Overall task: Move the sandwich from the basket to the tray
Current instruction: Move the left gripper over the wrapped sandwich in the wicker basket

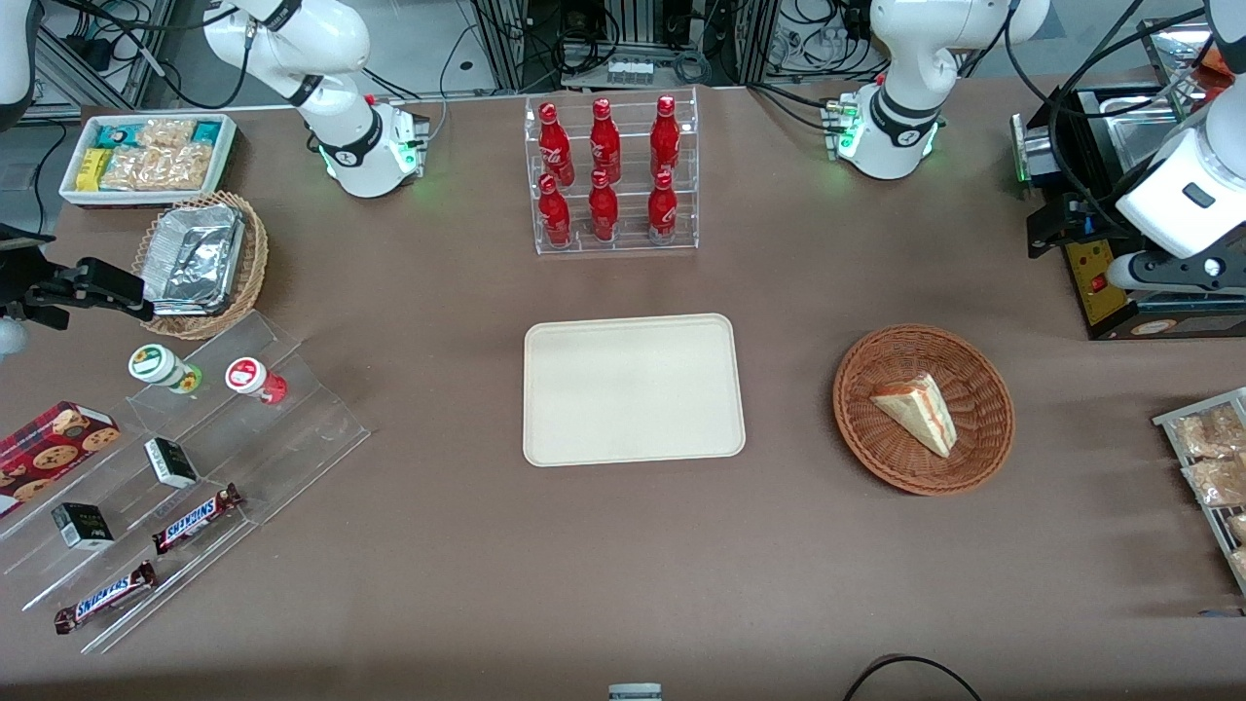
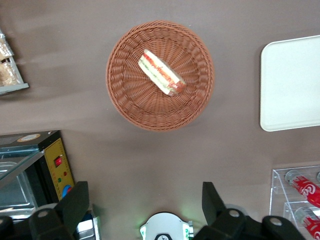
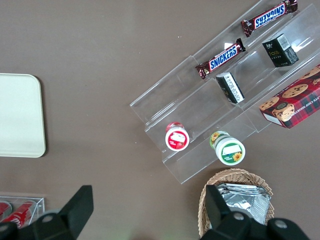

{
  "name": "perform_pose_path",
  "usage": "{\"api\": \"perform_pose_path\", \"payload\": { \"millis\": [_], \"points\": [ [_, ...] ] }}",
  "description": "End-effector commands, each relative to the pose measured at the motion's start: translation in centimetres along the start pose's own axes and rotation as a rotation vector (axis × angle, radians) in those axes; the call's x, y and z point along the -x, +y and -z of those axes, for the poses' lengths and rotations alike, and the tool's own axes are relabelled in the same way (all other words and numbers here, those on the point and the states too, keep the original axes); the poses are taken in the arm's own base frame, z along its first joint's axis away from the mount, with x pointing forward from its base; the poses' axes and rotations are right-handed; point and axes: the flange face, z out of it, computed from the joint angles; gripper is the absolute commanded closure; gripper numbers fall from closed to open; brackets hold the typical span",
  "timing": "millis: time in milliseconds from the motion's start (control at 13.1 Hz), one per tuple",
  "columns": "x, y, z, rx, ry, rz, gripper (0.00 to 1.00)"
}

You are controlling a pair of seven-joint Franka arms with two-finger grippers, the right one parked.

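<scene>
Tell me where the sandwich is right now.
The sandwich lies in the basket, beside the tray, toward the working arm's end of the table; the open gripper hangs above, apart from it.

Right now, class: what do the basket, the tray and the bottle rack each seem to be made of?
The basket looks like reddish-brown woven wicker: ribbed weave rings show. The tray seems matte cream plastic or fibre; smooth, no shine. The bottle rack appears clear acrylic, see-through with glinting edges. The gripper hangs open, high above the table near the basket.

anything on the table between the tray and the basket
No, only bare brown tablecloth lies between the tray and the basket holding the sandwich, as the front view shows. The open gripper hovers above.
</scene>
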Motion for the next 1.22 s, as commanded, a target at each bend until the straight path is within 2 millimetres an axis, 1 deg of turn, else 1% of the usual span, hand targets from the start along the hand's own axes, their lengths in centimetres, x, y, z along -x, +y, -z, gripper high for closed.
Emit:
{"api": "perform_pose_path", "payload": {
  "millis": [0,152,305,381,533,762,990,1143],
  "points": [
    [0.0,0.0,0.9,0.025,0.022,-0.008,0.00],
    [-0.2,-0.1,0.7,0.019,0.019,-0.012,0.00],
    [-1.3,-0.8,-1.0,0.013,-0.002,0.008,0.00],
    [-2.1,-1.0,-2.2,0.009,-0.015,0.013,0.00],
    [-3.8,-1.3,-5.6,-0.006,-0.004,0.086,0.00],
    [-5.7,-1.6,-12.1,-0.001,0.052,0.247,0.00],
    [-7.2,-2.2,-17.2,0.005,0.071,0.395,0.00],
    [-8.7,-1.7,-20.3,0.001,0.054,0.533,0.00]
  ]
}}
